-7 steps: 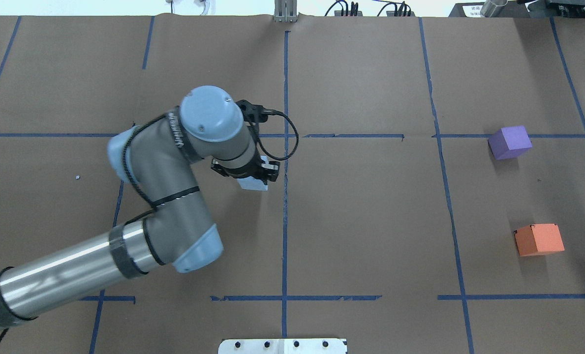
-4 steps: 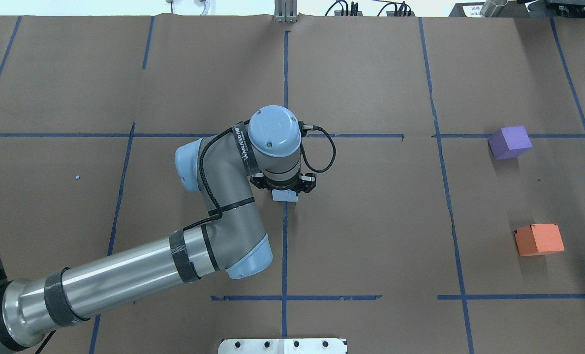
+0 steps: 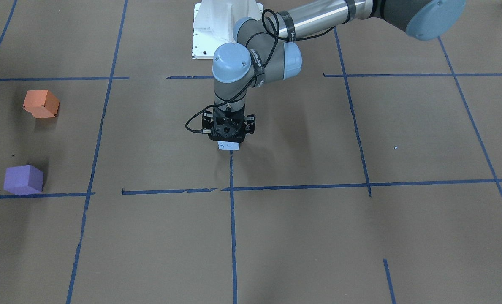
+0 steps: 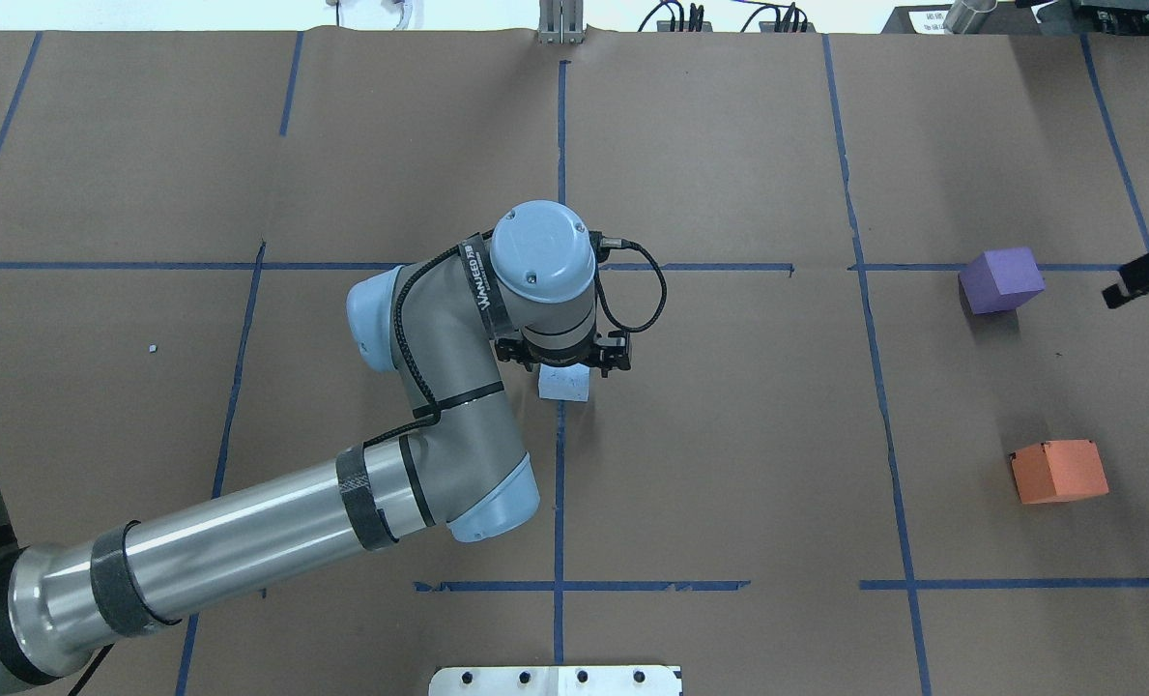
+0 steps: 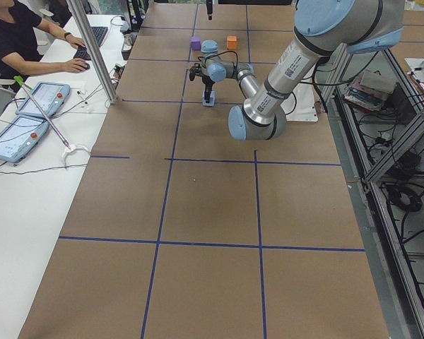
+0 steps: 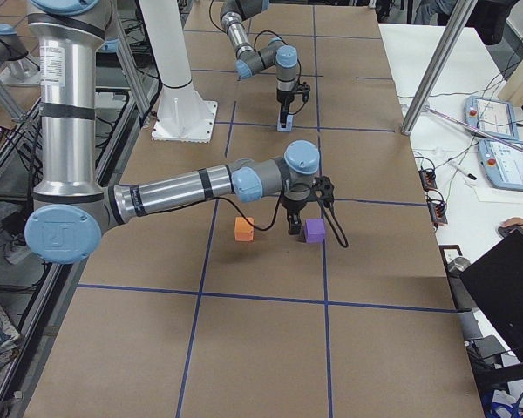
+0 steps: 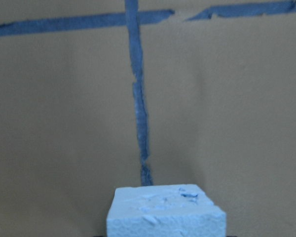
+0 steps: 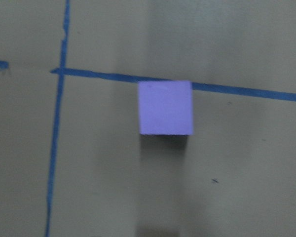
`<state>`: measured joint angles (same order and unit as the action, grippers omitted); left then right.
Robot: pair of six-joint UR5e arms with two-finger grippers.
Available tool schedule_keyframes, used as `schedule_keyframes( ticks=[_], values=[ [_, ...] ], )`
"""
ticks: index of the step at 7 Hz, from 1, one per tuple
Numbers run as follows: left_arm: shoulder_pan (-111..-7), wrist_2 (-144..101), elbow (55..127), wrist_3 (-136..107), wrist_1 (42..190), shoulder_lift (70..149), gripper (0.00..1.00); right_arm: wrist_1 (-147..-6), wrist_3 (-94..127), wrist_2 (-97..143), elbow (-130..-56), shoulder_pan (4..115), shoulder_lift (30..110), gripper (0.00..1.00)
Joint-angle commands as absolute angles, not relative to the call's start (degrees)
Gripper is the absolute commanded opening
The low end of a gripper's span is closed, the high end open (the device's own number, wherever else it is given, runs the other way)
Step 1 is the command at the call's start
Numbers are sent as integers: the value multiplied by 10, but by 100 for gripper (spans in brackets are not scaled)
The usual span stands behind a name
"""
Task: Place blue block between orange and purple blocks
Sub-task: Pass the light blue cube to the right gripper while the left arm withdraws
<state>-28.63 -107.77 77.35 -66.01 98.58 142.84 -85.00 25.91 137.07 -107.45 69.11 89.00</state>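
Overhead exterior: pale blue foam cube (image 4: 564, 384) sits under left claw (image 3: 228, 142), which is opening to release its side faces. Cube low over or touching brown paper-covered counter (image 4: 729, 435), well apart from purple foam cube (image 4: 1001, 279), toward robot's left of it. Likely light, crumbly; top face chipped. Best hold: flat opposite sides, gentle squeeze. Orange foam cube (image 4: 1058, 471) near purple cube, robot-ward. Right claw (image 4: 1146, 275) just beside purple cube; spread or pressed together, cannot tell.

Three foam blocks: one pale blue block (image 4: 564, 384), and well apart from it one purple block (image 4: 1001, 279) and one orange block (image 4: 1058, 471). Two grippers: the left gripper (image 3: 228, 141) directly over the pale blue block, the right gripper (image 6: 293, 228) far from it. Farther off, one seated operator (image 5: 14, 35) and seemingly two teach pendants (image 5: 42, 99).
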Motion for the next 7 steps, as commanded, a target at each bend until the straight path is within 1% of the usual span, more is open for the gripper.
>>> schedule_keyframes(
  ticks=[1, 2, 3, 4, 5, 6, 7],
  values=[
    [-326, -1078, 883, -665, 985, 1381, 100, -850, 472, 1342, -1091, 594, 784, 100],
    [-357, -1085, 971, -659, 985, 1310, 100, -850, 597, 1279, -1092, 520, 717, 100],
    [-384, -1112, 1027, -647, 986, 1244, 100, -851, 677, 1214, -1086, 445, 665, 100],
    [-430, -1159, 1074, -570, 985, 1182, 100, -853, 717, 1158, -1075, 393, 624, 100],
    [-486, -1222, 1121, -495, 986, 1095, 100, -854, 750, 1131, -1017, 370, 554, 100],
    [-533, -1272, 1137, -443, 987, 1047, 100, -859, 779, 1128, -962, 353, 496, 100],
    [-547, -1286, 1148, -419, 989, 1017, 100, -860, 780, 1119, -923, 335, 464, 100]
  ],
)
